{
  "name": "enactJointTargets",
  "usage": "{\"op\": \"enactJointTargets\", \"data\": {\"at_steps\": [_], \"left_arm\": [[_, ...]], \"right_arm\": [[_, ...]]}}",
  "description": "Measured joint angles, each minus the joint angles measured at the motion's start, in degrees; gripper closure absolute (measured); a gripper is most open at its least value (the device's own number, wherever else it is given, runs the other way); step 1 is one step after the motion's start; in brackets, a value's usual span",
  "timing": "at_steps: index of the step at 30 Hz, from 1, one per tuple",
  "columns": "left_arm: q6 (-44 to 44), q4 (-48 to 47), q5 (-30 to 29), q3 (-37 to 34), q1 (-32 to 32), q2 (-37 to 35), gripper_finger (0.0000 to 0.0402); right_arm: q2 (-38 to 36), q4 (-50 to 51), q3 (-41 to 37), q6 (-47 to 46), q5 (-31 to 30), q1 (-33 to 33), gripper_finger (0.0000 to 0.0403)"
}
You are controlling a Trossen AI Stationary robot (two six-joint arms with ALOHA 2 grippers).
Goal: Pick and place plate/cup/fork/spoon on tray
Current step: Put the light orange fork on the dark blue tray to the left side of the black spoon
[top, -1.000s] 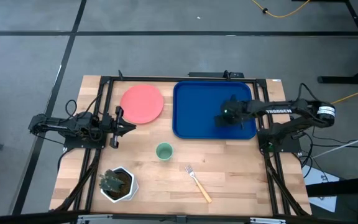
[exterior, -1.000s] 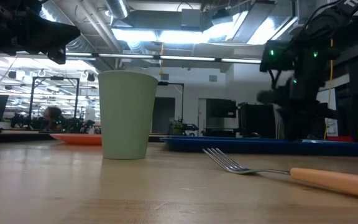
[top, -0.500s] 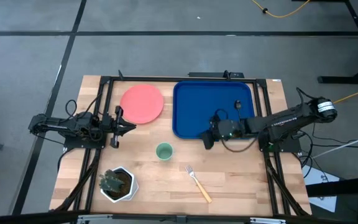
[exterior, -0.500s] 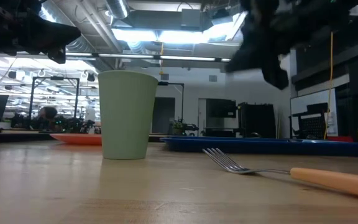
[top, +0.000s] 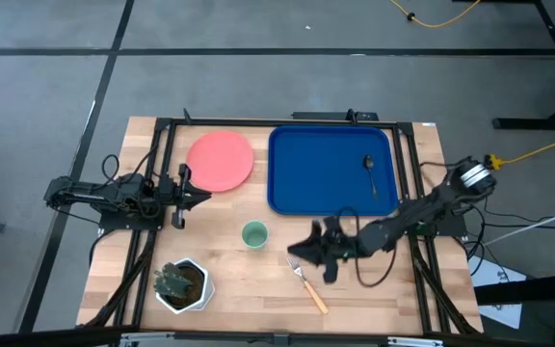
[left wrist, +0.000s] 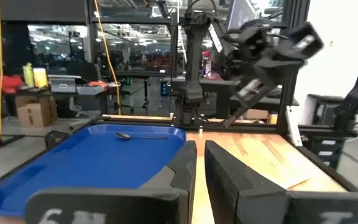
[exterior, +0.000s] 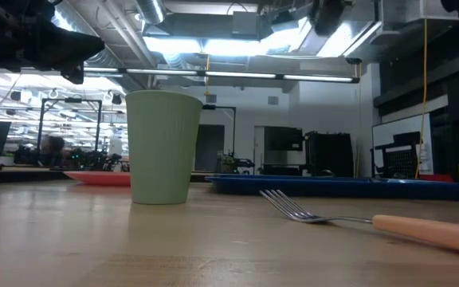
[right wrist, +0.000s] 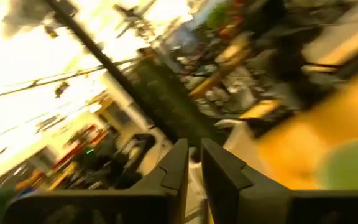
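The coral-pink plate (top: 220,160) lies flat at the table's far left. The blue tray (top: 316,188) sits to its right, with the dark spoon (top: 370,173) lying flat in its right part. The pale green cup (top: 254,234) stands upright on the table near the tray's near left corner. The tan-handled fork (top: 308,283) lies on the table near the front edge. My right gripper (top: 297,253) is slightly open and empty in the air over the fork's tines. My left gripper (top: 183,198) is shut and empty at the table's left.
A white pot with a plant (top: 181,284) stands at the near left corner. Black frame rails (top: 162,145) run along the table's sides. The cup (exterior: 162,147) and the fork (exterior: 357,219) stand apart on bare wood.
My right gripper has left the tray and swung toward the table's near edge and left, ending above the fork's tines. The spoon, which the arm covered a second ago, now shows lying on the tray.
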State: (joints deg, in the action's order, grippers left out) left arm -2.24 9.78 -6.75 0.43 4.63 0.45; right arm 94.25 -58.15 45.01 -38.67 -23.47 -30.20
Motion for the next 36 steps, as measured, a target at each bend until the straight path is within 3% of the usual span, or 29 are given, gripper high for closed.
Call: {"op": "enactJointTargets", "data": {"at_steps": [3,6,8,10,12,16,18,21,25,31,36], "left_arm": [[-5.1,0.0,0.4,0.0,0.0,0.0,0.0374],[-8.2,-0.2,0.4,0.0,0.0,0.0,0.0374],[-10.0,-0.3,0.4,0.0,0.0,0.0,0.0374],[-12.6,-1.3,1.3,0.0,0.0,0.0,0.0374],[-14.3,-1.9,3.4,0.0,0.0,0.0,0.0374],[-15.6,-1.8,8.3,0.0,0.0,0.0,0.0374],[-15.6,-1.9,10.4,0.0,0.0,0.0,0.0374],[-15.7,-1.8,12.8,0.0,0.0,0.0,0.0374],[-15.7,-1.8,14.5,0.0,0.1,0.0,0.0374],[-15.8,-1.9,15.1,0.0,0.1,0.0,0.0374],[-15.8,-1.9,15.1,0.0,0.1,0.0,0.0374]], "right_arm": [[5.2,-0.8,9.5,3.0,5.4,-1.0,0.0353],[9.7,3.2,21.9,13.2,8.8,-1.7,0.0353],[11.6,12.8,30.5,19.5,13.1,-2.0,0.0353],[12.7,30.5,39.5,19.3,14.2,-2.1,0.0353],[14.5,51.6,48.8,11.9,9.5,-2.2,0.0353],[20.4,91.0,65.2,-13.8,-0.2,-1.8,0.0353],[23.2,105.2,70.6,-24.6,-0.5,-1.8,0.0353],[26.8,117.7,74.1,-36.2,0.8,-2.0,0.0353],[30.5,121.0,73.3,-44.7,6.3,-1.9,0.0354],[36.5,119.6,71.4,-46.2,16.8,-2.0,0.0354],[38.3,121.6,71.4,-49.1,20.1,-1.9,0.0354]]}}
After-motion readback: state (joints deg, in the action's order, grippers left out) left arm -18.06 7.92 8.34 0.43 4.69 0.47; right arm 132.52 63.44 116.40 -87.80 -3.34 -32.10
